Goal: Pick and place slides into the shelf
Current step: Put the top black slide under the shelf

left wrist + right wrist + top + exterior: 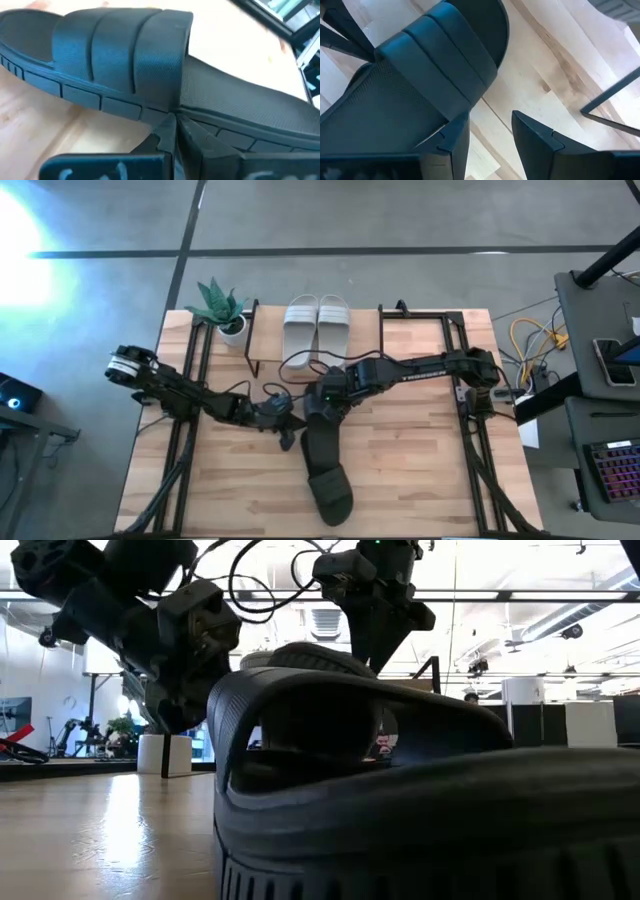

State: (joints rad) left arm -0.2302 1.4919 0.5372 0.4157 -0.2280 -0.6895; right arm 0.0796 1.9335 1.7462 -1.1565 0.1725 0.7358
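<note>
Two black slides are end to end at the table's middle. The nearer one (331, 496) fills the low view (420, 800). The farther one (321, 438) is raised off the table, its strap (125, 45) (440, 55) in both wrist views. My left gripper (289, 426) (173, 119) is shut at this slide's left side. My right gripper (325, 396) (490, 127) is open over its middle, one finger at the sole's edge and the other over bare wood. The pale pair (317, 325) lies side by side on the shelf (365, 345) at the far edge. My left gripper's shut fingertips (167, 127) meet the side of the farther black slide's sole (150, 107), just below the strap's rear edge. They come slanting down from the table's left. The slide is raised off the table. My right gripper's one finger (454, 137) stands at the sole's side edge (437, 117) beside the strap; I cannot tell whether it touches.
A potted plant (226, 312) in a white pot (165, 753) stands at the far left corner. Black frame rails (190, 380) (470, 410) run along both table sides. Bare wood (420, 470) lies right of the black slides.
</note>
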